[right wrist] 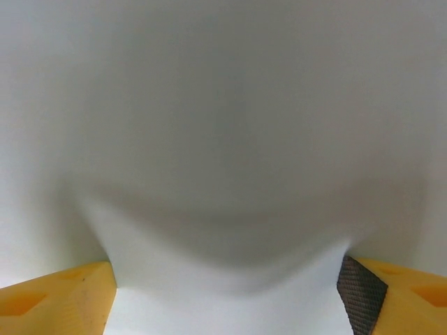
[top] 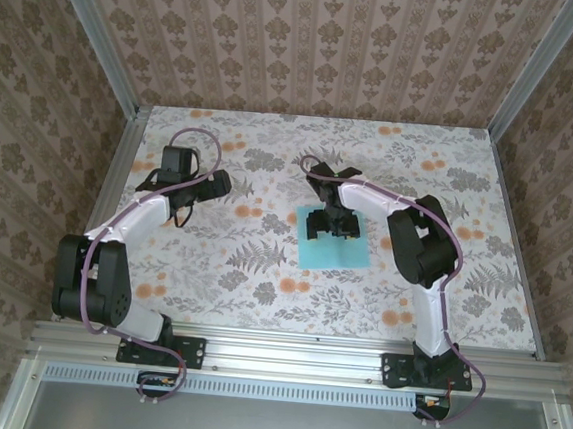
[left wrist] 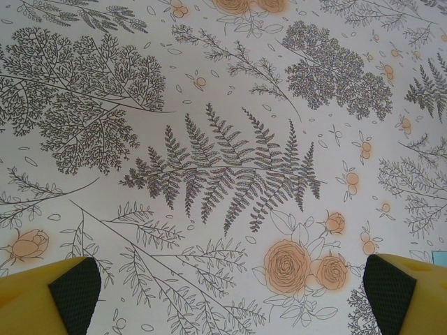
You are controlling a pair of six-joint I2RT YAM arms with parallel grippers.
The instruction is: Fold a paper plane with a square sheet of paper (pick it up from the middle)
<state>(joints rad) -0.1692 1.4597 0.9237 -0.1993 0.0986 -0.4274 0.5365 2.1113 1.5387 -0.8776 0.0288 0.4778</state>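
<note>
The square sheet of paper (top: pixel 335 255) lies flat on the floral table (top: pixel 439 193), just to the 3 o'clock side of centre. It is a plain turquoise square, so there is no long axis to call and no point or nose. Its sides run close to 12-to-6 and 9-to-3, a touch skewed against the table edges. No crease shows from above.

The right gripper (top: pixel 331 224) is down over the 12 o'clock half of the sheet, with one finger toward 9 and the other toward 3. Its jaws are spread wide, and nothing is pinched between them. The right wrist camera sits close to a pale, blurred surface with a curved shadow sagging between the two yellow fingers (right wrist: pixel 59 300). It is too blurred to tell whether the tips are touching it.

Over at 9 o'clock, well apart from the paper, the left gripper (left wrist: pixel 230 292) hangs above bare tabletop. Its jaws gape fully and hold nothing. Below it are a printed fern (left wrist: pixel 223 174) and orange roses (left wrist: pixel 288 262). A sliver of turquoise peeks in at the 3 o'clock edge of that view.
</note>
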